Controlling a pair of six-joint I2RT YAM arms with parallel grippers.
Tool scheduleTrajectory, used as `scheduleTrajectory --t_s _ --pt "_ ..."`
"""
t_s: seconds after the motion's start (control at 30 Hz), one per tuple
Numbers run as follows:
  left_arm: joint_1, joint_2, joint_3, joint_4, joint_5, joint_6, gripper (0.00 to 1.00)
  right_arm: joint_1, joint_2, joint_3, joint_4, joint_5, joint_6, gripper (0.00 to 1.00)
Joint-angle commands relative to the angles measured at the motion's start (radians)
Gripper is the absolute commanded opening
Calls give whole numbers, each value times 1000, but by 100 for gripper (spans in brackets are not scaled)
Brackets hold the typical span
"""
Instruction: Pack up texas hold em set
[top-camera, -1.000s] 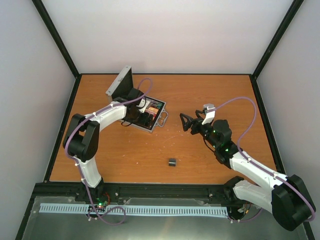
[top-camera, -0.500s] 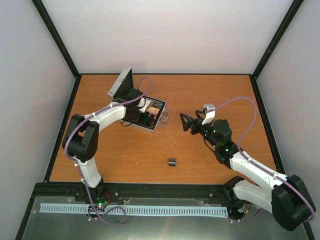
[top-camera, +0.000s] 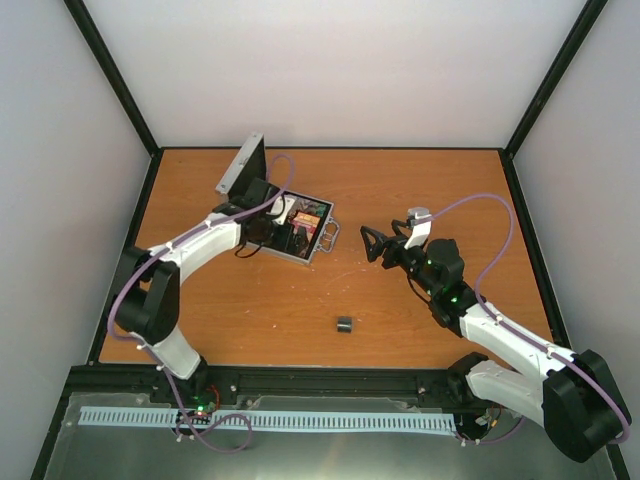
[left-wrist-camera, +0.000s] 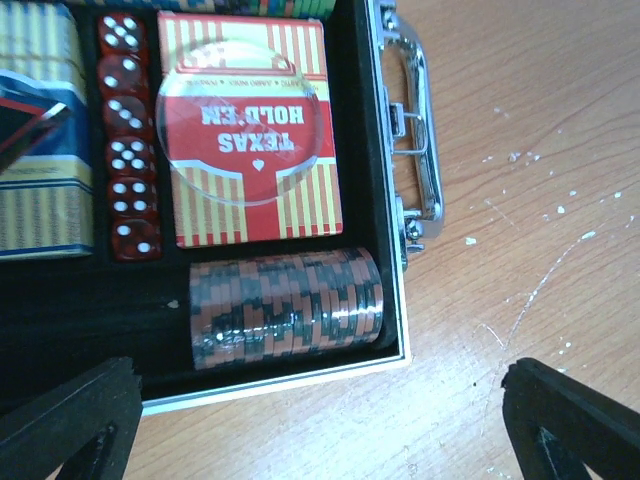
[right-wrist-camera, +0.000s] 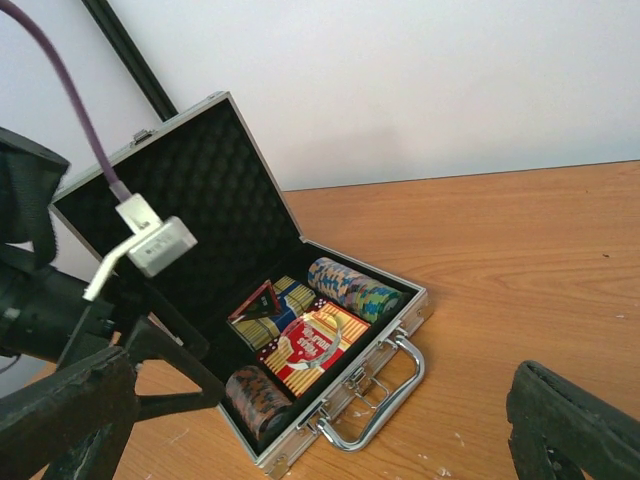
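orange-and-black chips (left-wrist-camera: 287, 305) lie in the lower slot of the silver case (right-wrist-camera: 190, 190). the left gripper (left-wrist-camera: 320, 430) has just spread wide above them and holds nothing, so that roll looks packed. the right gripper (top-camera: 372, 244) hangs spread and empty, centre right. a dark stack (top-camera: 344, 325) waits at lower centre on the worktop (top-camera: 420, 190).

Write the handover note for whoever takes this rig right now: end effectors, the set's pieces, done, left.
Left end effector: open, empty, above the edge of the case.
Right end effector: open, empty, over the table, right of the case.
Done: card boxes, red dice, chip rows, triangle and clear round button sit in the case.
Left: small dark piece, too small to identify, lies on the table near the front; lid stands open.
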Motion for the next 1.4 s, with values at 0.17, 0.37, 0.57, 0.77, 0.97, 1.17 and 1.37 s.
scheduleTrajectory --t_s 0.17,0.37,0.57,0.77,0.97,1.17,1.37 --pt "-135 -203 -80 56 -69 -72 97 -13 -38 -15 9 5 4 100" --pt "-367 -278 -196 93 -117 -259 94 -13 -125 3 -165 81 12 100" --pt "-537 -299 -273 110 -162 -399 92 -13 -201 -2 -274 144 31 100" --pt "-656 -228 -298 160 -159 -481 94 -14 -208 -5 -296 155 42 100" --pt "-747 -83 -198 109 -257 -488 95 -14 -207 -6 -306 165 46 100" --pt "-776 11 -123 75 -308 -484 94 -13 -210 -7 -307 167 45 100" --pt "-793 70 -65 31 -353 -469 83 -14 -205 -7 -306 169 44 100"
